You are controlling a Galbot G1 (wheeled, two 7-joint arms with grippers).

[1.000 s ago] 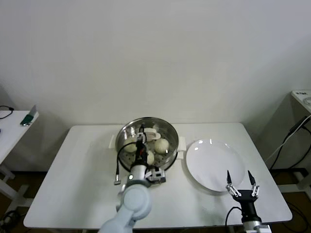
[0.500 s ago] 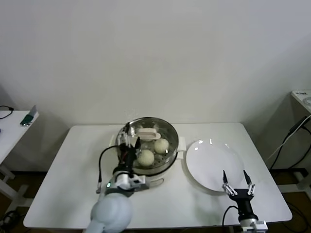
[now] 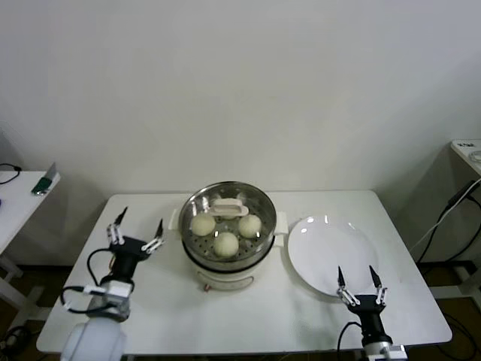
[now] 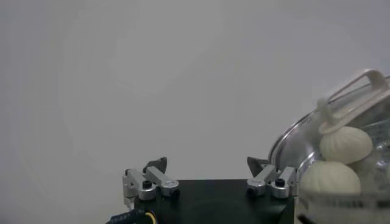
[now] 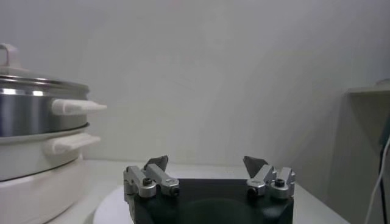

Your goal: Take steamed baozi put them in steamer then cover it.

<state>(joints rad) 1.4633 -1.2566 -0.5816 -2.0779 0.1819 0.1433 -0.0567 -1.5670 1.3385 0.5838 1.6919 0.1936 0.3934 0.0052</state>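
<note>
Centrally in the head view, the round shiny stainless-steel steamer (image 3: 229, 226) sits on its white electric pot base on the white rectangular tabletop (image 3: 150, 301), toward the far edge. Under a clear glass lid with a white handle (image 3: 228, 208), three small cream-white dome-shaped steamed baozi (image 3: 226, 243) show through; a fourth cannot be made out. A flat white round plate (image 3: 331, 254) lies just right of the steamer, its near rim not far from the tabletop's front edge. Bare tabletop stretches across the lower left of the frame and along the front edge.

At left centre of the head view, the left tool (image 3: 136, 233) hangs over the bare tabletop beside the steamer, fingers spread wide and gripping nothing. At the lower right, the right tool (image 3: 359, 284) stands by the plate's near rim, fingers likewise wide apart and empty.

From the left wrist view, the left tool (image 4: 210, 175) faces plain wall, with the steamer's rim (image 4: 286, 137) and lid handle at the right edge and two buns visible through the glass. From the right wrist view, the right tool (image 5: 207, 173) looks along the plate, and the steamer's steel wall (image 5: 27, 112) with its white side handles shows at the left edge, detail the head view hides.
</note>
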